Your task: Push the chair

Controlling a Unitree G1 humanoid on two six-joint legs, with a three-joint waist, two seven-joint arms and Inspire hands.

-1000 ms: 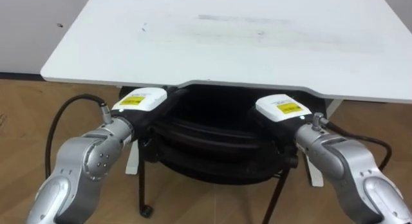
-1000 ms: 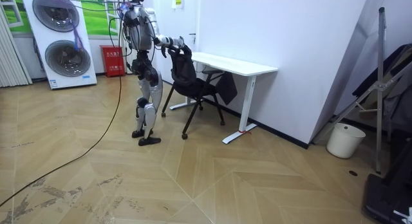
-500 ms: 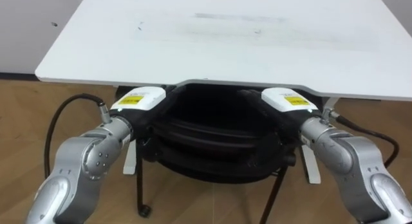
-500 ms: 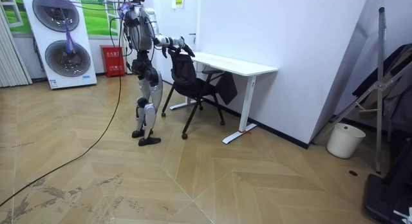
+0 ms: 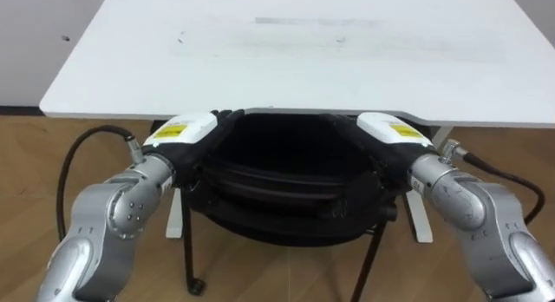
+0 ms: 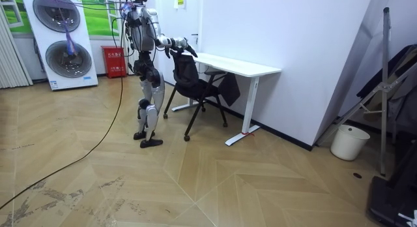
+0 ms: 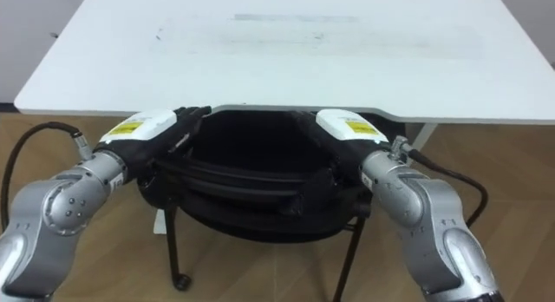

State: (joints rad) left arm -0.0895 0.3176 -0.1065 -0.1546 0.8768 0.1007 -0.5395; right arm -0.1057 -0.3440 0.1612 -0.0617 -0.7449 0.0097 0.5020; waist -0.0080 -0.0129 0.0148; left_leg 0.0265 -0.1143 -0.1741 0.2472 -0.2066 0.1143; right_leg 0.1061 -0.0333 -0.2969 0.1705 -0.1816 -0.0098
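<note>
A black chair stands with its backrest right at the front edge of the white desk and its seat under the desk top. My left hand lies against the backrest's left top corner. My right hand lies against the right top corner. On both hands the dark fingers reach straight forward along the backrest toward the desk edge. In the room view I stand upright behind the chair with both arms stretched out to it.
The desk stands against a white wall. On the room view's left are a tall white panel with round drums and a red box. A white bin and a folded metal frame stand at the right. Wooden floor lies open behind me.
My right hand has slid forward and outward on the backrest, and its fingers have straightened. The eye view has edged closer to the desk. The left hand keeps its place.
</note>
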